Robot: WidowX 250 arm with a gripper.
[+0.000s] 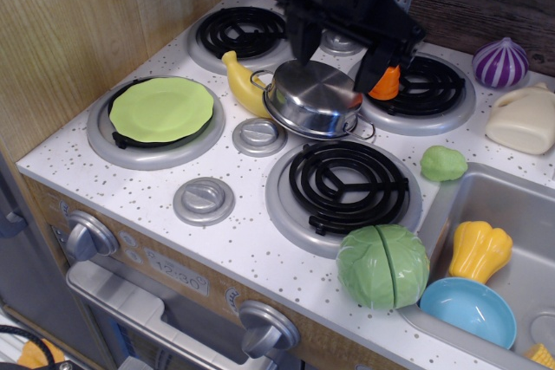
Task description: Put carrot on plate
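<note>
The orange carrot [385, 83] stands on the back right burner [434, 86], mostly hidden behind my right finger. The lime-green plate [161, 108] lies flat on the front left burner, empty. My black gripper [334, 60] hangs open above the steel pot [313, 105]. Its left finger [301, 39] is over the pot's far rim. Its right finger [371, 68] is just left of the carrot and in front of it. It holds nothing.
A yellow banana [244, 82] lies left of the pot. A green cabbage [382, 266], a small green vegetable [444, 163], a purple onion [500, 61] and a cream jug [525, 120] stand to the right. The sink [499, 205] holds a squash [479, 249] and a blue bowl [468, 311].
</note>
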